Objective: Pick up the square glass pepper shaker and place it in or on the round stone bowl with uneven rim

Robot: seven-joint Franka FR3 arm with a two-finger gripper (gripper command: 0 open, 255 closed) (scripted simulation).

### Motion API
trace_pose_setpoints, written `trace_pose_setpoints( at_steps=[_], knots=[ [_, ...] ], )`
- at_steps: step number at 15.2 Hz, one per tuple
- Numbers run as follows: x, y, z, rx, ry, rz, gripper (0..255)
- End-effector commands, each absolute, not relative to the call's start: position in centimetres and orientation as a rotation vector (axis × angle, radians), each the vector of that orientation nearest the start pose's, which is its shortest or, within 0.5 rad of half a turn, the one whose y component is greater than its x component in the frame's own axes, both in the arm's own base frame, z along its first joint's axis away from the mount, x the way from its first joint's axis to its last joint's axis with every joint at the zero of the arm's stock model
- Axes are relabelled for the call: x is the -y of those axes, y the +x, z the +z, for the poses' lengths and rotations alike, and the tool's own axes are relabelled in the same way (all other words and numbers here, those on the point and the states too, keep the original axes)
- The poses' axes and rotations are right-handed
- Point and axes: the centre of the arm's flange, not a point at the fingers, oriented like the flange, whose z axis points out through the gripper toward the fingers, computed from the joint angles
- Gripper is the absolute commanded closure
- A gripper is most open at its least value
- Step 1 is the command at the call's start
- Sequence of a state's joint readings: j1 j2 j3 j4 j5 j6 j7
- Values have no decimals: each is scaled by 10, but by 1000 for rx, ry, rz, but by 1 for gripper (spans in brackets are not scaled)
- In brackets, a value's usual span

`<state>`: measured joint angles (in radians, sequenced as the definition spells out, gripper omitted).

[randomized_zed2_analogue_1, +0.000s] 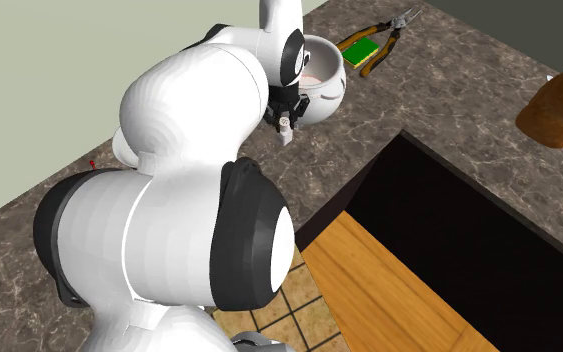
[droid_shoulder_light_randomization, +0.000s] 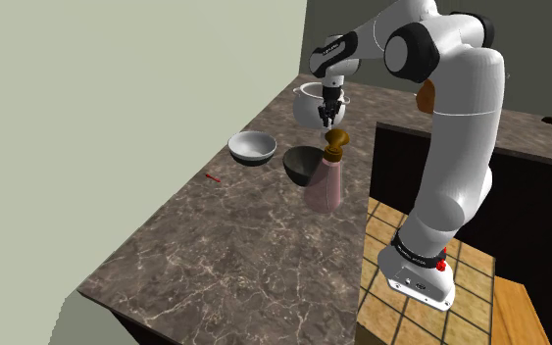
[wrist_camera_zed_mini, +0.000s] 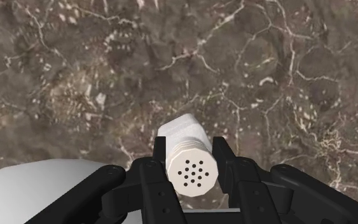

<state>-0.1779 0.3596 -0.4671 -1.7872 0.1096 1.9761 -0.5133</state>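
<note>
White and capped with a ring of holes, the pepper shaker (wrist_camera_zed_mini: 193, 170) is clenched in the black jaws, one finger on each side just below the cap. They're grasping it firmly, with no gap on either side!

How will it handle? I'd call it small, light and rigid. If it's glass, as the task says, the sides are smooth and slippery, and a knock on a hard rim could chip it. The flat opposite faces are the right place to hold it, and that's where the jaws sit. The grip is high, though, so the body hangs down past the fingertips toward the marbled surface (wrist_camera_zed_mini: 279, 70) and appears to be raised clear of it.

Sweeping the shoulder view from the left, there's a tiny red sliver (droid_shoulder_light_randomization: 212, 177), then a pale shallow bowl (droid_shoulder_light_randomization: 252, 147), then a dark bowl (droid_shoulder_light_randomization: 301, 165). Touching that bowl's right side is a pink bottle (droid_shoulder_light_randomization: 325, 184) with a brown top. Farther back is a white round bowl (droid_shoulder_light_randomization: 309, 102), and the jaws hover just to its right with the shaker beside its wall, not over the opening. Close as this bowl is, I judge the dark one to be the target. What's needed next is a move toward the shoulder camera to above the dark bowl and a gentle lowering.
</note>
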Motion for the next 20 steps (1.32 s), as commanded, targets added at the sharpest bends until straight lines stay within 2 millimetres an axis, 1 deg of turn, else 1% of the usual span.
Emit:
trace_pose_setpoints(
  at_steps=[1, 4, 20],
  knots=[
    [352, 514, 360, -259, -3105, 223, 255],
    [352, 514, 360, -259, -3105, 223, 255],
    [352, 514, 445, -259, -3105, 223, 255]
  ],
)
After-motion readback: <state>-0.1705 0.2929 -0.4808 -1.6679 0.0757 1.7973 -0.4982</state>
